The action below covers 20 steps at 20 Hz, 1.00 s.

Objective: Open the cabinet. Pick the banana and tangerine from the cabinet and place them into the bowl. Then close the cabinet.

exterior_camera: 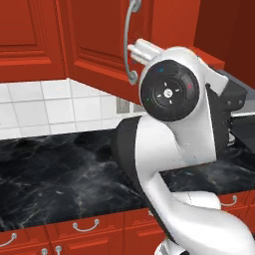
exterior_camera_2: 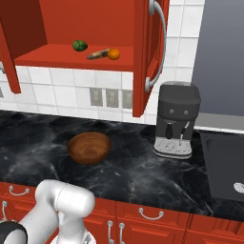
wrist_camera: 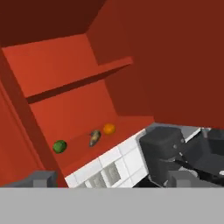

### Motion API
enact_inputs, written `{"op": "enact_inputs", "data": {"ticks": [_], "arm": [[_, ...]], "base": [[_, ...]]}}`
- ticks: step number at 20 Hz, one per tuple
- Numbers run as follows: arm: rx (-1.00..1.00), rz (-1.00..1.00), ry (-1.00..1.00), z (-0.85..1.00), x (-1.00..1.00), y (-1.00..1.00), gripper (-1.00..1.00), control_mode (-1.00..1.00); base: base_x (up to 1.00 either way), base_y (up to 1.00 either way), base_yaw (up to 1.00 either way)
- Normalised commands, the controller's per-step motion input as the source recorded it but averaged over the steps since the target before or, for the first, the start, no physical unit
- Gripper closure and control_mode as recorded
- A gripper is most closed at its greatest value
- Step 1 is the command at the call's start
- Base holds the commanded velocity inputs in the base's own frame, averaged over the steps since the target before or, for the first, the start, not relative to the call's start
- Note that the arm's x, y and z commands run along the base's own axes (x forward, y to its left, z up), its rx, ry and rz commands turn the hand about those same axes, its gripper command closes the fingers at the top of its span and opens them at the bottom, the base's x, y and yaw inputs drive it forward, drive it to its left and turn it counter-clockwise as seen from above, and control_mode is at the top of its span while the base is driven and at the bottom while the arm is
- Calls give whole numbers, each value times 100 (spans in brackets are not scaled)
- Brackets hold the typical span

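The cabinet (exterior_camera_2: 71,56) stands open, its right door (exterior_camera_2: 143,57) edge-on toward me and its left door (exterior_camera_2: 9,52) swung out. On its lower shelf lie the banana (exterior_camera_2: 97,55) and, just right of it, the tangerine (exterior_camera_2: 113,54). The hand view shows the same shelf, with the banana (wrist_camera: 94,137) and tangerine (wrist_camera: 109,128) side by side. The wooden bowl (exterior_camera_2: 89,147) sits on the black counter below the shelf, nothing in it. My gripper (wrist_camera: 109,181) is open, its fingertips (wrist_camera: 40,178) wide apart with nothing between them, well short of the shelf.
A green ball (exterior_camera_2: 79,45) lies left of the banana on the shelf. A grey coffee machine (exterior_camera_2: 177,119) stands on the counter (exterior_camera_2: 128,176) right of the bowl, under the open right door. A dark cooktop (exterior_camera_2: 224,167) lies at far right. My arm (exterior_camera: 174,149) blocks the left base view.
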Motion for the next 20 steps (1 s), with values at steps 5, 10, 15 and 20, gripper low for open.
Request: {"op": "enact_inputs", "data": {"ticks": [5,10,15,20], "arm": [[21,35,0,-83,-41,-100,-100,-100],[26,32,-5,-15,-13,-100,-100,-100],[24,36,0,-5,11,-75,-100,-100],[12,42,0,-60,58,-18,-100,-100]], "base": [[0,0,0],[0,0,0],[0,0,0],[0,0,0]]}}
